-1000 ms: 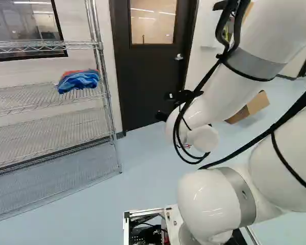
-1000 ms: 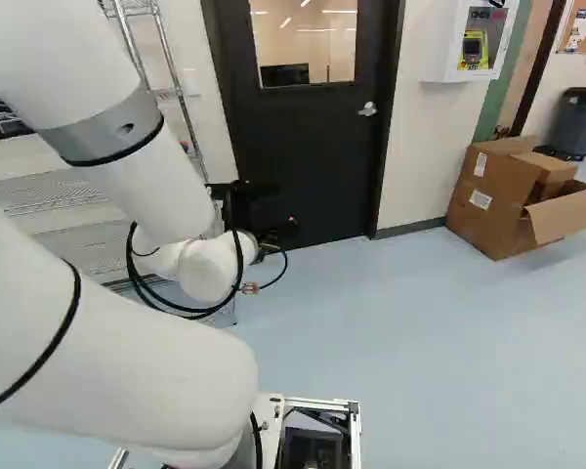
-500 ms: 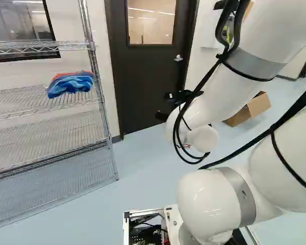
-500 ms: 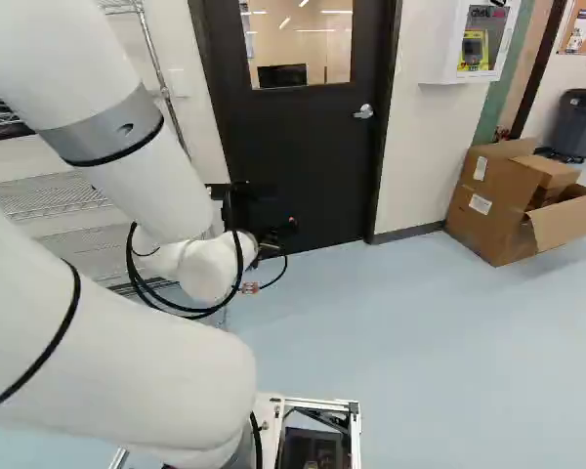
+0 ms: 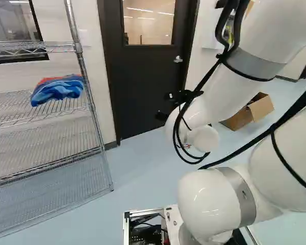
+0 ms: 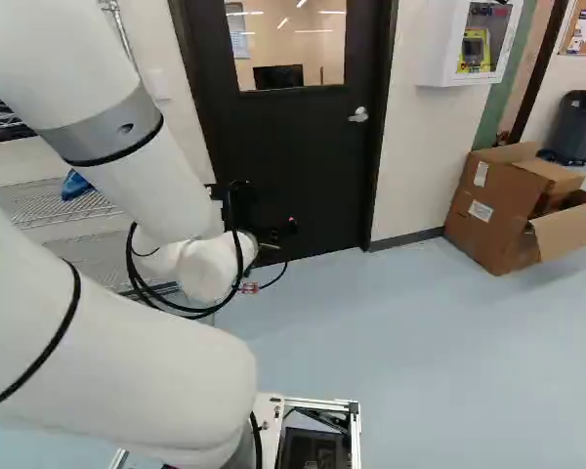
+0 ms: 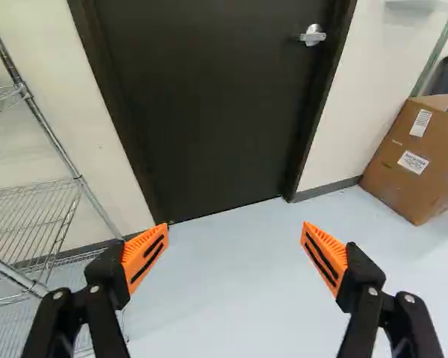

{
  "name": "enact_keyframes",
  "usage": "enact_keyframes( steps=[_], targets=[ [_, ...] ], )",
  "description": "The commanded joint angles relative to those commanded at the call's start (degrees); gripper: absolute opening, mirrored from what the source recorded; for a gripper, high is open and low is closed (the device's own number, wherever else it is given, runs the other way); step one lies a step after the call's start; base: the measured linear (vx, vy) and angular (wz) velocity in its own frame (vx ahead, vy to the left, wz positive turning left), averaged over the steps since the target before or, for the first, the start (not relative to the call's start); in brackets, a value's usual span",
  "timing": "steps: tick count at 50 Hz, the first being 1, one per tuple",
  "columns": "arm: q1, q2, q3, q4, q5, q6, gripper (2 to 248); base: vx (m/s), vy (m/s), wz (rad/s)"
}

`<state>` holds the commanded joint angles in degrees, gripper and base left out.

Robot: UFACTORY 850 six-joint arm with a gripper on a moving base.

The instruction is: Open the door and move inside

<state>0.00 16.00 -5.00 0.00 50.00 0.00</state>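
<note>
My gripper [image 5: 163,106], one in number, has two orange-padded fingers, standing wide apart. One door [image 6: 317,166] lies ahead of them, closed within its dark frame: a black leaf bearing one window [image 6: 303,49] and one silvery lever handle [image 6: 358,115]. One wire rack [image 5: 77,47] stands near it, at the left of the left base view.

Wire shelf [image 5: 10,106]: blue-and-red bundle [image 5: 58,89], probably cloth. Floor [image 6: 410,362]: cardboard boxes [image 6: 493,220].

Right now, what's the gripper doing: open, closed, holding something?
Gripper: open, its orange pads standing wide apart with nothing between them; the door handle is ahead, not gripped.
</note>
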Motion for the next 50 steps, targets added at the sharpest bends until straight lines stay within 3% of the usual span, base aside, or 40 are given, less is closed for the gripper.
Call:
enact_keyframes(
  steps=[22,50],
  targets=[
    [0.00,0.00,0.00,0.00,0.00,0.00,247,0.207,-0.067,-0.011],
    [0.00,0.00,0.00,0.00,0.00,0.00,247,0.211,-0.015,-0.019]
  ],
)
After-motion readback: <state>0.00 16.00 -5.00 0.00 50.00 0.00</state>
